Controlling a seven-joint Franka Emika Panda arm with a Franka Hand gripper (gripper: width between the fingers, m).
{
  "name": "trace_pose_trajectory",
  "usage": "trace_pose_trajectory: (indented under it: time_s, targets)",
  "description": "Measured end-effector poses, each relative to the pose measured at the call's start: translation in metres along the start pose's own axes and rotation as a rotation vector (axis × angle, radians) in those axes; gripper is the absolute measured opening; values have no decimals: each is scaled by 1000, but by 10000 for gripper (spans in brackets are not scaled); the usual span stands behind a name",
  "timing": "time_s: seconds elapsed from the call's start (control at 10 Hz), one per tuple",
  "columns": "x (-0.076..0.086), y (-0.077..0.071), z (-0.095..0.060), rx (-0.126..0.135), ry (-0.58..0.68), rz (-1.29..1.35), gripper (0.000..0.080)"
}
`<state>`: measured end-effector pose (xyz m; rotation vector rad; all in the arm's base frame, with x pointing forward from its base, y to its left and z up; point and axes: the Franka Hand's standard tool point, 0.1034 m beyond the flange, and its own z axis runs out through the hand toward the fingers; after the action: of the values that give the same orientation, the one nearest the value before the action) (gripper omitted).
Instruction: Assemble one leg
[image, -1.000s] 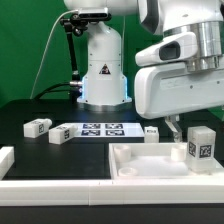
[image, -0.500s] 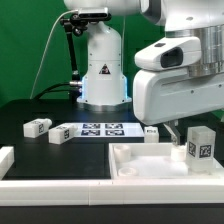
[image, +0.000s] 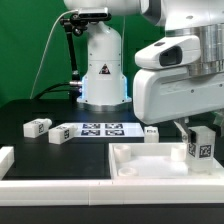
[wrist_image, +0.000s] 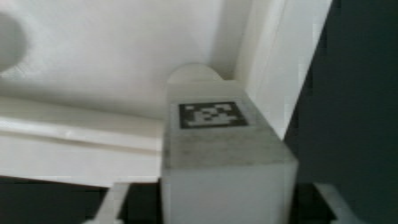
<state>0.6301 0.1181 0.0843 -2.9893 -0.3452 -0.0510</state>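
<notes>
Four legs (image: 38, 127) show; the fingers (image: 184, 128) flank one upright leg (image: 201, 145), grip unclear.

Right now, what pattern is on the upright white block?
Black-and-white square tag on the white rectangular block; wrist view shows it best.

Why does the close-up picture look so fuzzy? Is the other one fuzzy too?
Wrist view: the leg sits very near the lens, so it looks soft, though its tag reads fine; grey shadows fall across the white tray piece behind it. Exterior view: sharper and evenly lit, with white parts bright against the dark table.
</notes>
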Motion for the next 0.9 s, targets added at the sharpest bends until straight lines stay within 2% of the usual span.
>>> trace_pose_trajectory:
  time_s: [0.1,0.3,0.6,0.9]
  targets:
    - [0,0,0,0,1,9,294]
    - [0,3,0,2,18,299,294]
    - [-2,9,0,21,80,742,294]
    - [-5,9,0,22,121,1099,295]
